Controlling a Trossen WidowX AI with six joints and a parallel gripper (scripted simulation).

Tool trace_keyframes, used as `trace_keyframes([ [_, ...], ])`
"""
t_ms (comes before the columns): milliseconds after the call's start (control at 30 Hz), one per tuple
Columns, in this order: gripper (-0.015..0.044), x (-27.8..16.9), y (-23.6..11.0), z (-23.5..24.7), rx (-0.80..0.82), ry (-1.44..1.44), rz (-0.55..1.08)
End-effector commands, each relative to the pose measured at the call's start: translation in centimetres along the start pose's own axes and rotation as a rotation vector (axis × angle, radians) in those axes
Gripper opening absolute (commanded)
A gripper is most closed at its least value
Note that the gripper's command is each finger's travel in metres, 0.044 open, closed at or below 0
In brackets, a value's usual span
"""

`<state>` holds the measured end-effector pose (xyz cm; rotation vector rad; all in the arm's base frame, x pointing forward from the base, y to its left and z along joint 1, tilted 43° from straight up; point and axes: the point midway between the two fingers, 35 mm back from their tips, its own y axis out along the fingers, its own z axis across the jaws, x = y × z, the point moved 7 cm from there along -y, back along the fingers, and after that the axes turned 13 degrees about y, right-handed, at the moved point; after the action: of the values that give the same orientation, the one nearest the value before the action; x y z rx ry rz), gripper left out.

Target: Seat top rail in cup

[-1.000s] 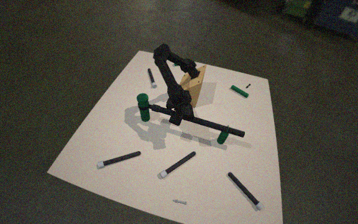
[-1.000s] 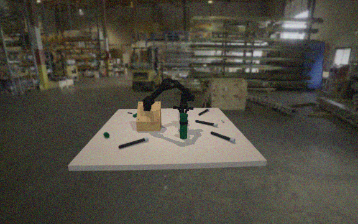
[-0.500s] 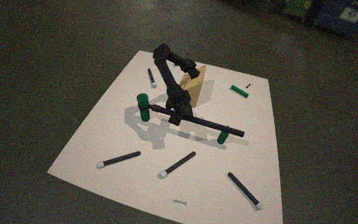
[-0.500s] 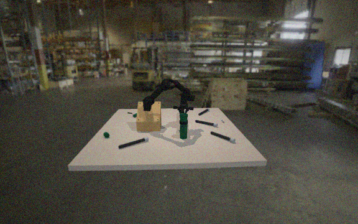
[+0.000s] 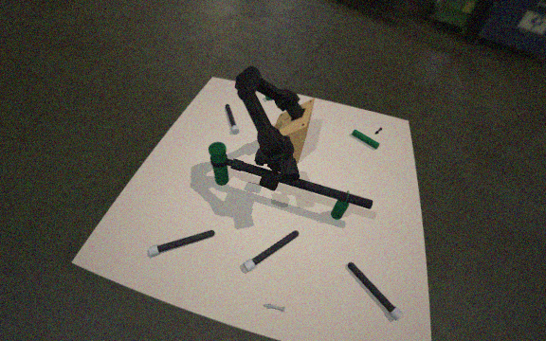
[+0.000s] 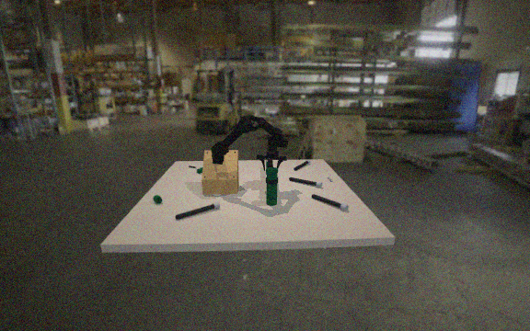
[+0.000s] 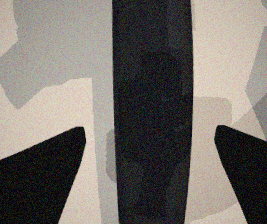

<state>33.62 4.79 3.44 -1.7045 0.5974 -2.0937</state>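
Note:
The black top rail [image 5: 316,188] [image 7: 152,116] runs level from the big green post [image 5: 218,161] on the left through the loop cap on the small green post [image 5: 339,208] on the right. Its left end meets the post near the top, at the dark cup [image 5: 221,161]; I cannot tell how deep it sits. In the exterior view the posts [image 6: 271,186] line up, with the rail end-on. My gripper [image 5: 279,179] [image 6: 270,162] [image 7: 150,133] is open astride the rail's middle. In the wrist view both fingers stand clear of the rail with bare board between.
A tan wooden block [image 5: 297,128] [image 6: 220,176] holds the arm's base behind the rail. Several loose black rods with white tips [image 5: 180,242] [image 5: 269,251] [image 5: 373,290] [image 5: 230,118] lie on the white board [image 5: 126,227]. A green piece [image 5: 365,138] and a small bolt [image 5: 273,307] lie loose.

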Motion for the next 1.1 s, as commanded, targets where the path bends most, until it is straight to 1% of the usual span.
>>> trace_keyframes([
  [0, 0.044, -1.0, -1.7, -0.2, 0.001, 0.001, 0.007],
  [167, 0.044, -2.1, -3.6, -0.7, -0.002, 0.002, 0.005],
  [267, 0.044, -1.8, -3.4, -0.6, 0.006, -0.005, 0.006],
  [333, 0.044, -1.8, -4.5, -0.7, 0.006, -0.006, 0.006],
  [433, 0.044, -1.6, -7.1, -0.9, 0.005, -0.004, 0.003],
  [467, 0.044, -1.6, -7.4, -0.9, 0.005, -0.004, 0.002],
  [1067, 0.044, -1.6, -7.4, -0.9, 0.005, -0.004, 0.002],
])
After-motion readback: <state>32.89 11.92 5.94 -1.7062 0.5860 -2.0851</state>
